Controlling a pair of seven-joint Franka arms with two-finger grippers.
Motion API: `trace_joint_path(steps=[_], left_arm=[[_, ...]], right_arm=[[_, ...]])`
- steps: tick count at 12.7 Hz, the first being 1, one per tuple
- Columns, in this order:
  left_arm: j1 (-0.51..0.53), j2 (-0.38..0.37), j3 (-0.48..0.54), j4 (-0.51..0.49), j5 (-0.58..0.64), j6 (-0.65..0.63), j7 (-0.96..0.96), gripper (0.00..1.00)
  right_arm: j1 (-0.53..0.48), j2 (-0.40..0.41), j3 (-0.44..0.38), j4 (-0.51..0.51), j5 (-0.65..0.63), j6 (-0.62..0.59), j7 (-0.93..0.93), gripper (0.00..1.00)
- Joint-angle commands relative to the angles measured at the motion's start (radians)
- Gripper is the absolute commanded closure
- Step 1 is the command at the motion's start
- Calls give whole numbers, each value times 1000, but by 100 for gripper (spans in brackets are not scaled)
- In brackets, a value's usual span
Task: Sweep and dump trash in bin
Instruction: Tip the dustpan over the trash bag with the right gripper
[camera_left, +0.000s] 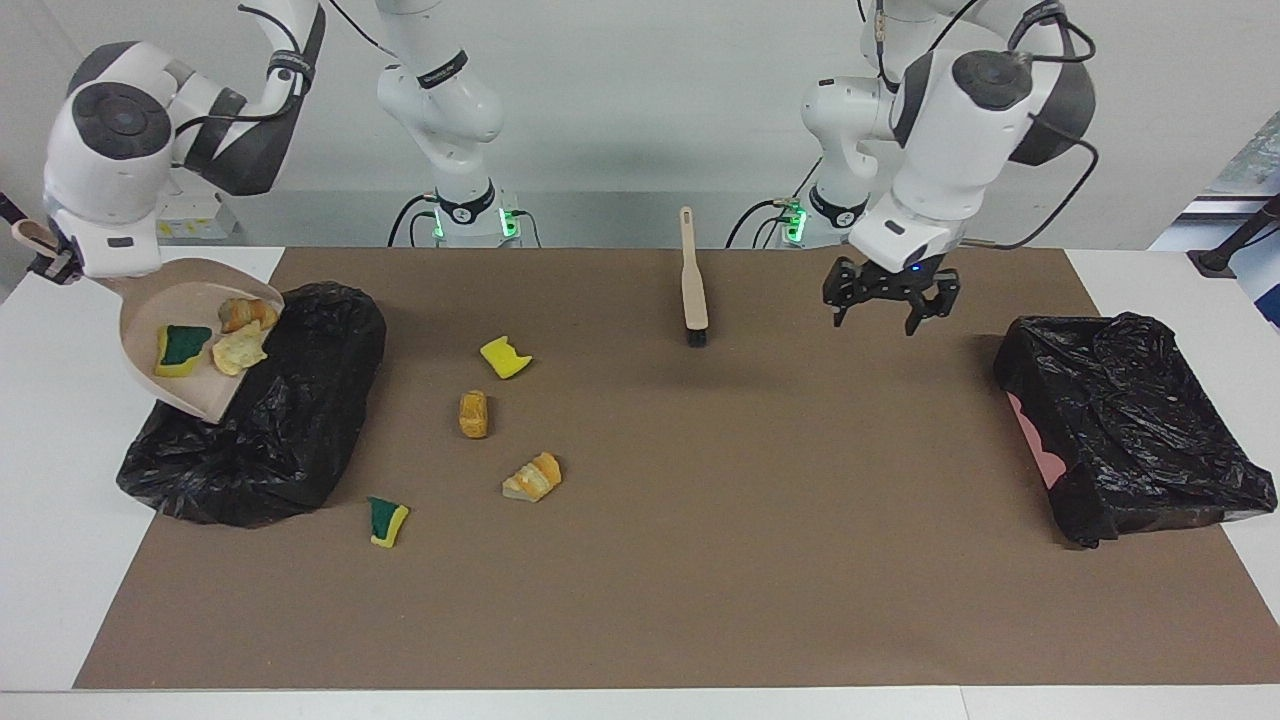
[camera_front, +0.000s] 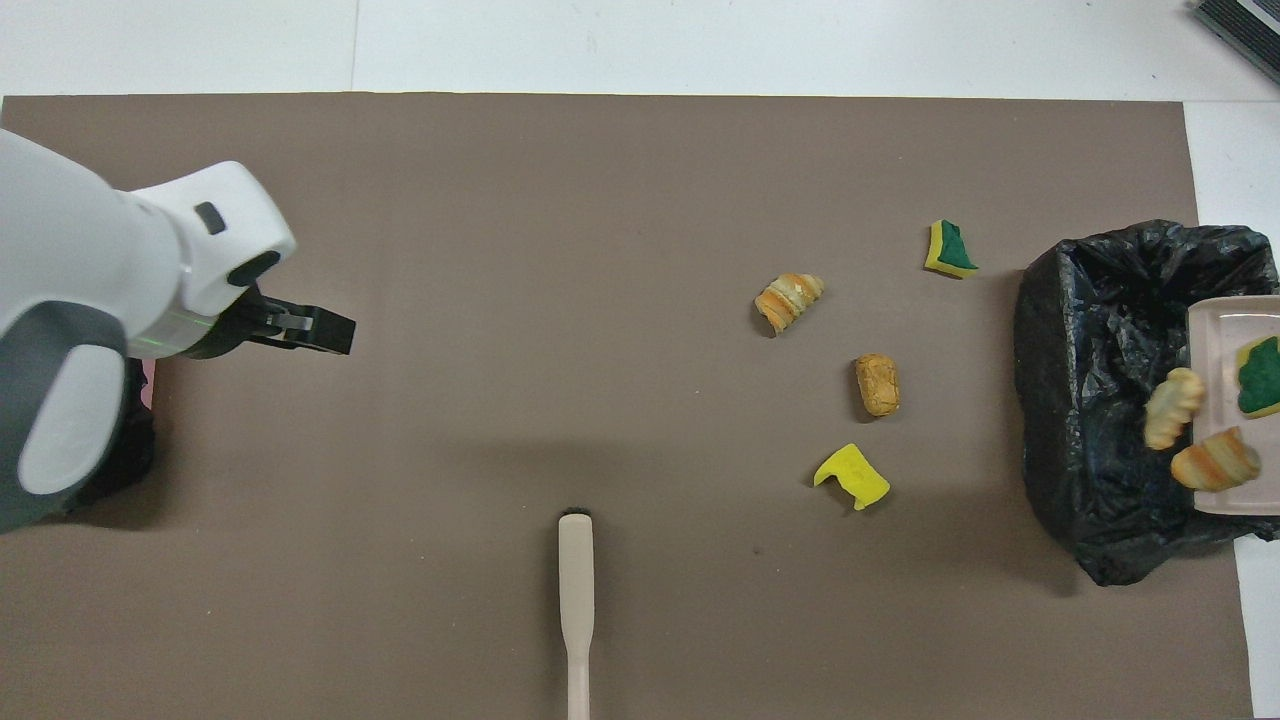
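While the right gripper (camera_left: 48, 262) clamps the tilted dustpan (camera_left: 190, 375) handle, trash (camera_left: 212, 338) lies below its jaws over the bin (camera_left: 300, 420); left gripper (camera_left: 890, 300) hangs wide.

Left gripper (camera_left: 888, 298) agape, right gripper (camera_left: 50, 262) clenched

I see a brown mat (camera_left: 700, 520) covering most of the white table (camera_left: 40, 560). A second black-lined bin (camera_left: 1130, 425), pink showing at one edge, sits at the left arm's end, well apart from everything else.
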Motion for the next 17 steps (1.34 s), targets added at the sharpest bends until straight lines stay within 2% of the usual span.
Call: trace_joint_path(steps=[1, 5, 11, 14, 17], left_arm=[[73, -46, -5, 44, 13, -63, 57, 0], [114, -49, 4, 176, 2, -208, 71, 0], [128, -84, 10, 131, -7, -215, 77, 0], [128, -89, 15, 131, -7, -222, 69, 0], [130, -89, 15, 134, -7, -224, 63, 0]], right_arm=[[-79, -48, 2, -48, -49, 22, -2, 100], [-110, -65, 3, 9, -26, 14, -72, 100], [-43, -72, 14, 6, 375, -1, -68, 100], [66, -92, 12, -38, 472, -30, -15, 100], [196, -57, 12, -64, 555, -38, 205, 100]])
